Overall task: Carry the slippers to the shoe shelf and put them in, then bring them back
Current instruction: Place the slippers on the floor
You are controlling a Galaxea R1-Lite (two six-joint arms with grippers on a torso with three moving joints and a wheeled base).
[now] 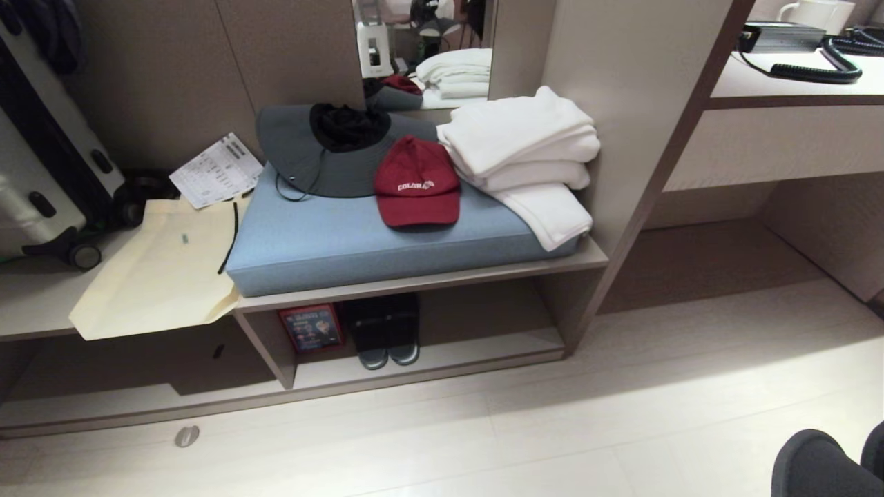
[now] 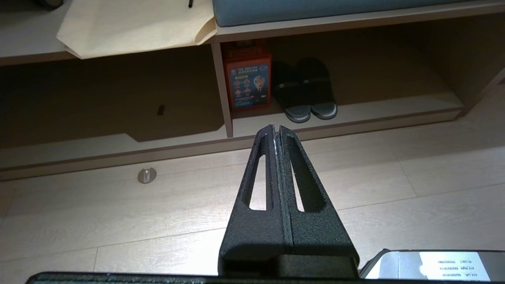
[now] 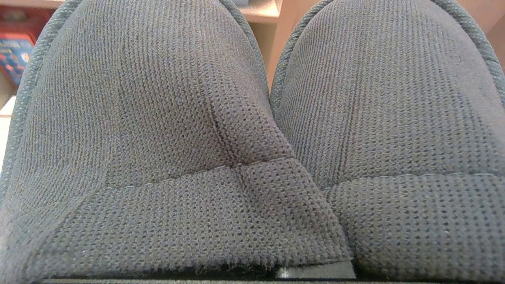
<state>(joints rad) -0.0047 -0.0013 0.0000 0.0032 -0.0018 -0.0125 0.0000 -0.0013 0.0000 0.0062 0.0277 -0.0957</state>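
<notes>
The grey-blue slippers fill the right wrist view side by side, toes pointing away from the camera. Their rounded toes also show at the bottom right corner of the head view, above the floor. My right gripper is hidden under them and holds the pair. The shoe shelf is the low beige cubby under the bench, ahead and to the left of the slippers. A black pair with white sole edges and a red box stand in it. My left gripper is shut and empty, above the floor and pointing at the shoe shelf.
On the bench lie a blue cushion, a red cap, a grey hat, folded white towels and a cream bag. A suitcase stands at the left, a pale desk counter at the right. A round metal stop sits on the floor.
</notes>
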